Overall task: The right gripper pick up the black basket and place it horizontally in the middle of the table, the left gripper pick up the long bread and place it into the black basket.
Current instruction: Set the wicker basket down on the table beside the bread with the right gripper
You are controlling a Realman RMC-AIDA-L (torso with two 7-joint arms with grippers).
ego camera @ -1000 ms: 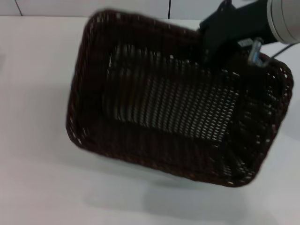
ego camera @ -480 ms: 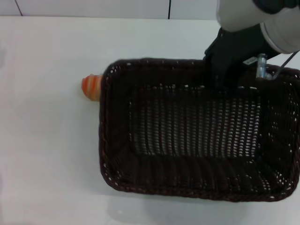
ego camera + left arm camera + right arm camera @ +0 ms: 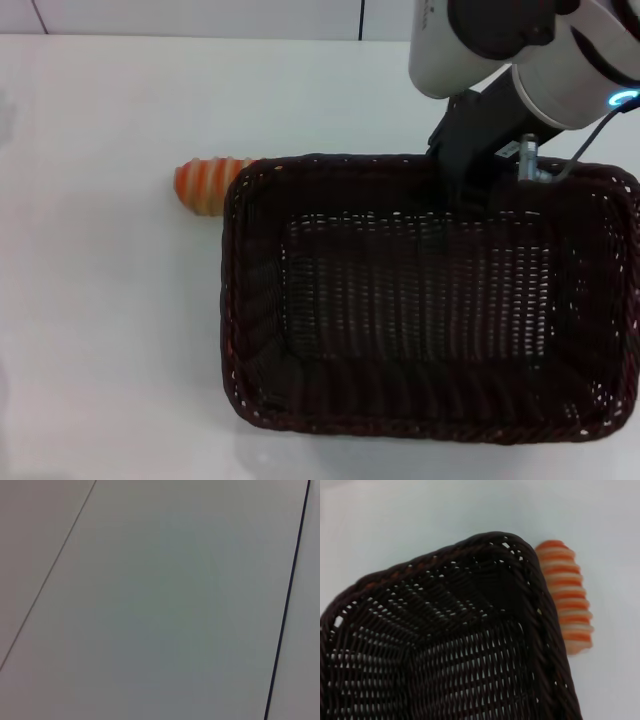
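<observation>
**Ana:** Worktop [image 3: 110, 300] first: plain white, flat, carrying everything. What sits on it?

**Ben:** Biggest is the black basket [image 3: 420, 300], a woven wicker rectangle lying lengthwise across the head view, spread from the middle toward the robot's right. I'd judge it light for its bulk, stiff enough to keep its shape, with an openwork weave that gives fingers plenty of bite. The braided rim is the sensible place to take it.

**Ana:** And that's where the right hand [image 3: 478, 185] is?

**Ben:** At the far rim, yes, coming down over the edge from the blue-ringed arm. Its fingers are lost against the dark weave, so I cannot tell whether they are clamped on the rim or apart.

**Ana:** The bread?

**Ben:** The long bread [image 3: 212, 184] lies on the worktop just outside the basket's far-left corner, so close it may be touching; the right wrist view shows it pressed up beside the rim [image 3: 566, 597]. It looks light, and I can't tell if it is soft. Best gripped across its short width near the middle, though the basket crowds one end.

**Ana:** Left hand?

**Ben:** Out of sight; its wrist camera shows only pale blank surface.
</observation>
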